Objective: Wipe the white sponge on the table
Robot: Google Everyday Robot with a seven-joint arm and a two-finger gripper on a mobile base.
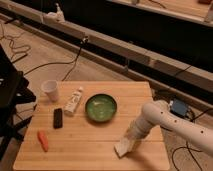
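The white sponge (pixel 122 148) slants down to the light-wood table (pixel 80 145), near the front right edge. My gripper (pixel 129 138) is at the end of the white arm that reaches in from the right, holding the sponge's far end. The sponge's front end shows beyond the gripper.
A green bowl (pixel 101 108) sits at the table's middle. A white tube (pixel 74 100), a white cup (pixel 51 90) and a black bar (pixel 58 117) are to the left. An orange carrot (pixel 43 140) lies at front left. Cables run on the floor behind.
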